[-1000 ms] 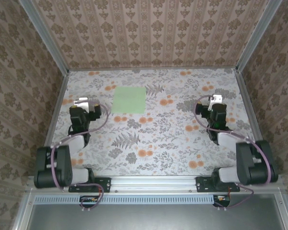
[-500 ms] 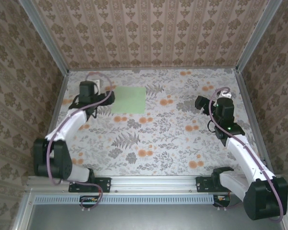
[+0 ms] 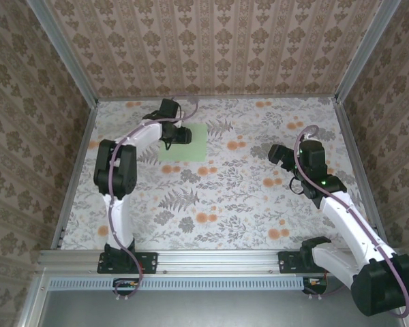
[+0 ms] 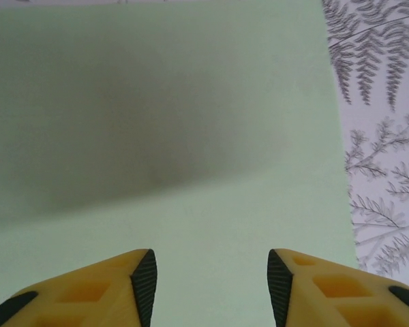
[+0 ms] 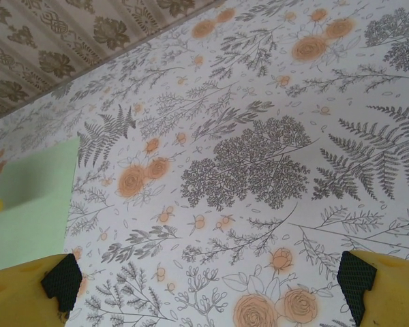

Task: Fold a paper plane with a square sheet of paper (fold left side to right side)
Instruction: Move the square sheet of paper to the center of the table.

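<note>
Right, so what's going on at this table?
Two robot arms are set to fold paper. The left gripper is over the green sheet at the far side of the table, jaws apart, nothing pinched. The sheet lies flat, no fold yet. The right gripper hovers open over the table, well away from the sheet.

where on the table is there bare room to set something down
Widest free patch: the table's middle and near half, nearer than the green paper and the right pincer. Also the far strip between those two. Crowded at the far left, where the left pincer hangs over the paper.
</note>
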Robot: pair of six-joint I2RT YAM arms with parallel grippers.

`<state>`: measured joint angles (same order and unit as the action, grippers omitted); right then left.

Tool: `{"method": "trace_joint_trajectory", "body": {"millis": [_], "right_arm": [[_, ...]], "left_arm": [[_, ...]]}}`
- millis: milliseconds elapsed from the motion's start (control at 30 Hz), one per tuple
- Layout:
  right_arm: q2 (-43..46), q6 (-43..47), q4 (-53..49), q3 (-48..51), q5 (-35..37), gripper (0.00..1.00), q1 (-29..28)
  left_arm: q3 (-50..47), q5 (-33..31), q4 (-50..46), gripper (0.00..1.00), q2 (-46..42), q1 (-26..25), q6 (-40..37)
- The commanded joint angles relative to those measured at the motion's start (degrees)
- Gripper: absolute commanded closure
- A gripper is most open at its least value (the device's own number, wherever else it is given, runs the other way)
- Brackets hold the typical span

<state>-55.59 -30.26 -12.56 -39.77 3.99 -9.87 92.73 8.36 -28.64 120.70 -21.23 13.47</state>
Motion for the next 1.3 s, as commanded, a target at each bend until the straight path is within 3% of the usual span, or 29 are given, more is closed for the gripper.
{"method": "trace_joint_trajectory", "body": {"millis": [0, 200, 433, 833, 1033, 1267], "right_arm": [[1.10, -1.17, -1.89, -0.58, -0.66, 0.00, -0.66], [1.10, -1.38, -1.81, -0.31, -0.65, 0.00, -1.02], [0.62, -1.97, -1.59, -0.33, -0.85, 0.00, -1.12], [0.21, -3.09, -1.64, -0.40, -0.91, 0.00, -2.12], [-1.35, -3.57, -1.76, -0.40, -0.98, 0.00, -3.02], [-5.71, -3.67, -1.31, -1.70, -0.61, 0.00, -5.72]], "left_arm": [[4.35, -0.43, -5.57, 0.57, 3.54, -0.77, 0.30], [5.63, -0.75, -6.66, 0.65, 6.95, -2.48, 0.83], [-0.55, -1.68, -5.24, 0.69, 5.55, -4.53, 3.11], [-16.80, -2.19, -0.88, 0.71, -4.48, -16.82, 12.59], [-24.43, 1.99, 2.64, 0.71, -8.35, -22.95, 20.19], [-24.32, 3.43, 3.56, 0.69, -11.65, -25.67, 23.26]]}}
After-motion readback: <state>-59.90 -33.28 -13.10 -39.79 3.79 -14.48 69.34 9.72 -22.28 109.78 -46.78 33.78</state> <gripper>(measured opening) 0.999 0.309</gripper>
